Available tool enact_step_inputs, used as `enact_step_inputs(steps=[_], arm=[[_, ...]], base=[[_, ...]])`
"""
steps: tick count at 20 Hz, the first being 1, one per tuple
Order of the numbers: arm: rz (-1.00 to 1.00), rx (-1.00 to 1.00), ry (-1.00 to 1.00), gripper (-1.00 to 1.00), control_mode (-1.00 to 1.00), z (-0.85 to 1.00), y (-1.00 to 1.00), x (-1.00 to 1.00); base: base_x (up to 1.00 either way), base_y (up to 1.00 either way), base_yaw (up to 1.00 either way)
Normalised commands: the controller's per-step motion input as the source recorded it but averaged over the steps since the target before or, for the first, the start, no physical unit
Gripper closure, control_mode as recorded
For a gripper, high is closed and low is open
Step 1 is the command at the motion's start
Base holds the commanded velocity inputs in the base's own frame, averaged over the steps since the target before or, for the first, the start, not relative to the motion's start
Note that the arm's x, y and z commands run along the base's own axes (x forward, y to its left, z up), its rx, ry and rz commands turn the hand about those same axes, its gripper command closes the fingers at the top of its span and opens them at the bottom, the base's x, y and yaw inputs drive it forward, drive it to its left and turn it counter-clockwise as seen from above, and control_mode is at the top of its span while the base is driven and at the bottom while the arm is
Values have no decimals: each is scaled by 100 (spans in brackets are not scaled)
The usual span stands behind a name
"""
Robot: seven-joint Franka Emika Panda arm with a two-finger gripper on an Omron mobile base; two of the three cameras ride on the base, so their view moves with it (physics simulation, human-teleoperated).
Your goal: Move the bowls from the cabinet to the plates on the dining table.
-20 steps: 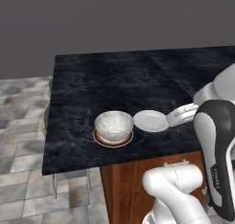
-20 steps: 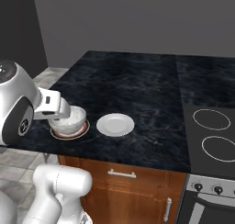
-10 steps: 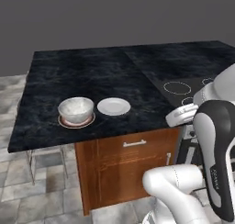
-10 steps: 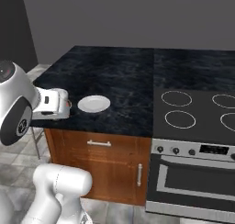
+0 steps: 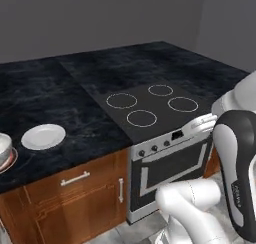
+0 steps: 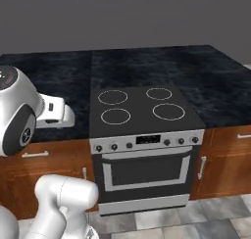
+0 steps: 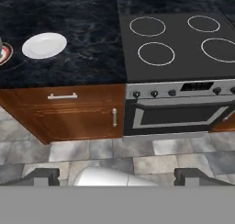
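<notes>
The white-grey marbled bowl (image 5: 2,147) sits on the orange-red plate (image 5: 9,160) at the far left edge of the left base view. In the hand view only a sliver of that plate (image 7: 4,56) shows. The plain white plate (image 5: 43,136) (image 7: 44,45) lies bare beside it on the black marble dining table (image 5: 65,90) (image 7: 87,30) (image 6: 162,61). My gripper (image 7: 118,177) is open with nothing between its fingertips (image 7: 42,176). It hangs in front of the table, above the floor and well right of both plates. The cabinet is out of view.
A black cooktop (image 5: 150,105) (image 6: 137,106) with four rings is set into the table top. Under it is an oven (image 6: 147,169) (image 7: 181,113) with knobs and a bar handle. Wooden drawers and doors (image 5: 75,188) (image 7: 69,110) flank it. Grey tiled floor (image 7: 137,161) lies below.
The whole scene has slid left as the base drove right: the stove has come into view, and the bowl and plates are now at the left edge. The gripper stays open.
</notes>
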Motion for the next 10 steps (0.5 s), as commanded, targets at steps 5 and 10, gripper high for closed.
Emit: enact_step_inputs(steps=[5,10], arm=[[0,0,0,-100,100,0,0,0],[0,0,0,-100,100,0,0,0]], base=[[43,-51,-50],[46,-44,-52]])
